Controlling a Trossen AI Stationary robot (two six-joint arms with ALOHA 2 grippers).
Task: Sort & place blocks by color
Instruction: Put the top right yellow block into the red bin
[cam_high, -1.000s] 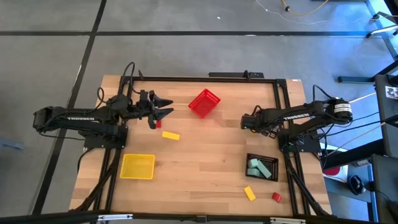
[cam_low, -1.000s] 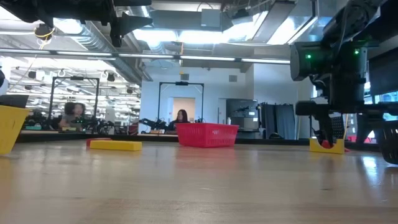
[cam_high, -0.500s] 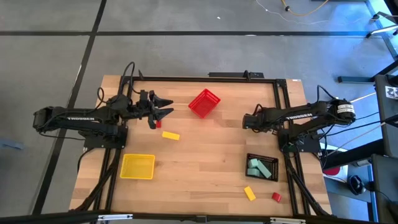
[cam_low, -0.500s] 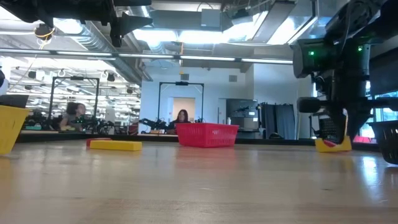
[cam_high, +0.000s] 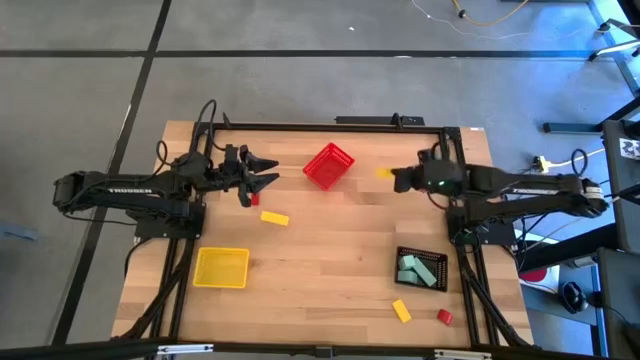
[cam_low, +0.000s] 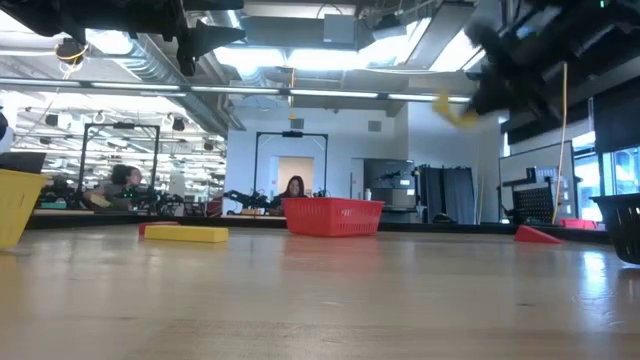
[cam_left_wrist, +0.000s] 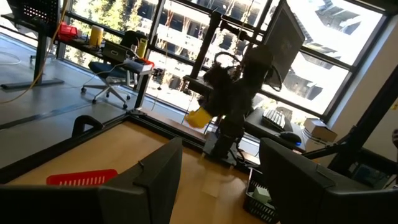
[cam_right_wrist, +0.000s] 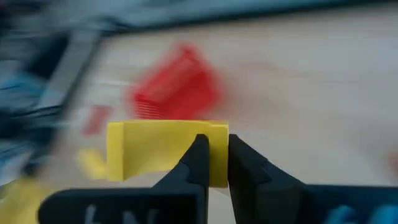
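From above, the right claw (cam_high: 392, 176) is clamped on a yellow block (cam_high: 384, 173) in the air just beside the red bin (cam_high: 328, 165); the left claw (cam_high: 268, 170) hangs open on that bin's other side. The worktop (cam_high: 330, 240) between them lies bare but for that bin. Another yellow block (cam_high: 274, 217) and the yellow bin (cam_high: 221, 267) sit lower left; the black bin (cam_high: 421, 268) holds green blocks (cam_high: 410, 270). At table height, the held block (cam_low: 452, 108) rides high above the wood

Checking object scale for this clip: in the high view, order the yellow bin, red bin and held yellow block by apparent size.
1. yellow bin: largest.
2. red bin: second.
3. held yellow block, at the right hand: smallest.
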